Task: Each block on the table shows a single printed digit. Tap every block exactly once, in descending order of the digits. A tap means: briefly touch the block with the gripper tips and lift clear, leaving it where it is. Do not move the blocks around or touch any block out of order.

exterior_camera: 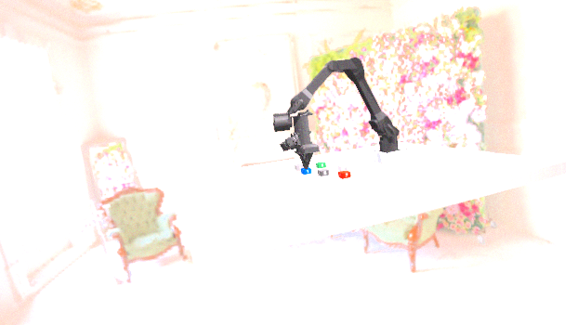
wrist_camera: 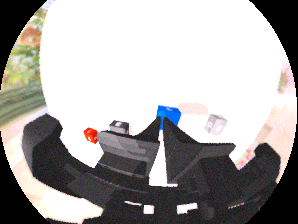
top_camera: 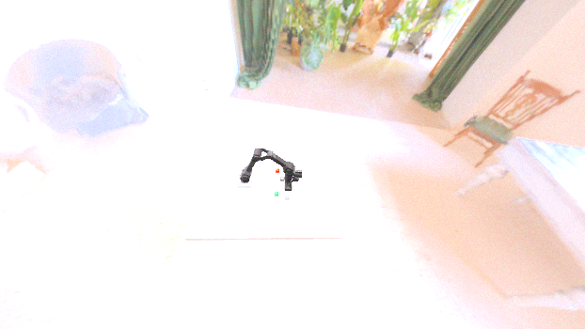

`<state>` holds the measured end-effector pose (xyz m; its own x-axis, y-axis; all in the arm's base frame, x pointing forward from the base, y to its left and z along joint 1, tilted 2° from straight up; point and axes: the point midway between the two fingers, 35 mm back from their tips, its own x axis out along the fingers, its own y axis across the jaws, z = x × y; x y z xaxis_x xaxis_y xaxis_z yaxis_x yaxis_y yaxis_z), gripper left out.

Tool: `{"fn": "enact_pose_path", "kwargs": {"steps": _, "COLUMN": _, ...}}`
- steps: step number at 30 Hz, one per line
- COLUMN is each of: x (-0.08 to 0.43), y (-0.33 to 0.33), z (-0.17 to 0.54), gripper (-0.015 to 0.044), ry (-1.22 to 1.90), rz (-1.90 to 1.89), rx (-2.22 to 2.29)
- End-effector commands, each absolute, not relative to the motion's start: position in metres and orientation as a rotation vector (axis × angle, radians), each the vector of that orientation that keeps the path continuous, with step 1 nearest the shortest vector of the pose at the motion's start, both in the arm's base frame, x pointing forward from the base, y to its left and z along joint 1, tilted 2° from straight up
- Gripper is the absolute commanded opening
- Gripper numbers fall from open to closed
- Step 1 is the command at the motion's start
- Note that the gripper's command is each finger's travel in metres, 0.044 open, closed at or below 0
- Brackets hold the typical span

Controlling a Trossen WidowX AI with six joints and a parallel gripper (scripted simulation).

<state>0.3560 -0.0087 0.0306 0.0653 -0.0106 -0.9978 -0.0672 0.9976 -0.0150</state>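
Observation:
My gripper (top_camera: 288,189) (exterior_camera: 306,167) (wrist_camera: 161,119) is shut, with its tips pointing down at the top of the blue block (exterior_camera: 306,172) (wrist_camera: 172,115); nothing shows between them. Whether the tips touch it, I cannot tell. The dark grey block (exterior_camera: 323,172) (wrist_camera: 119,126) and the red block (top_camera: 277,171) (exterior_camera: 344,175) (wrist_camera: 90,135) are left of the tips in the wrist view. A pale grey block (wrist_camera: 216,124) is to their right. The green block (top_camera: 276,194) (exterior_camera: 321,164) is hidden in the wrist view. The digits are too blurred to read with certainty.
In the exterior view, a faint pale shape stands just left of the blue block, possibly another block. The blocks stand close together on the overexposed white table (exterior_camera: 418,178). The arm's base (exterior_camera: 389,141) is beyond them. Chairs stand away from the table.

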Motion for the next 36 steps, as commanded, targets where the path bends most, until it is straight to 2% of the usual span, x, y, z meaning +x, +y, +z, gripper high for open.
{"fn": "enact_pose_path", "kwargs": {"steps": 1, "x": 0.356, "y": -0.009, "z": 0.034, "gripper": 0.0020, "ry": 1.506, "rz": 0.043, "rx": -0.063}}
{"fn": "enact_pose_path", "kwargs": {"steps": 9, "x": 0.354, "y": -0.008, "z": 0.060, "gripper": 0.0020, "ry": 1.510, "rz": 0.046, "rx": -0.064}}
{"fn": "enact_pose_path", "kwargs": {"steps": 15, "x": 0.350, "y": -0.008, "z": 0.136, "gripper": 0.0020, "ry": 1.509, "rz": 0.046, "rx": -0.064}}
{"fn": "enact_pose_path", "kwargs": {"steps": 21, "x": 0.350, "y": -0.010, "z": 0.139, "gripper": 0.0020, "ry": 1.509, "rz": 0.046, "rx": -0.064}}
{"fn": "enact_pose_path", "kwargs": {"steps": 29, "x": 0.359, "y": -0.117, "z": 0.141, "gripper": 0.0020, "ry": 1.509, "rz": 0.038, "rx": -0.073}}
{"fn": "enact_pose_path", "kwargs": {"steps": 36, "x": 0.359, "y": -0.119, "z": 0.139, "gripper": 0.0020, "ry": 1.509, "rz": 0.038, "rx": -0.073}}
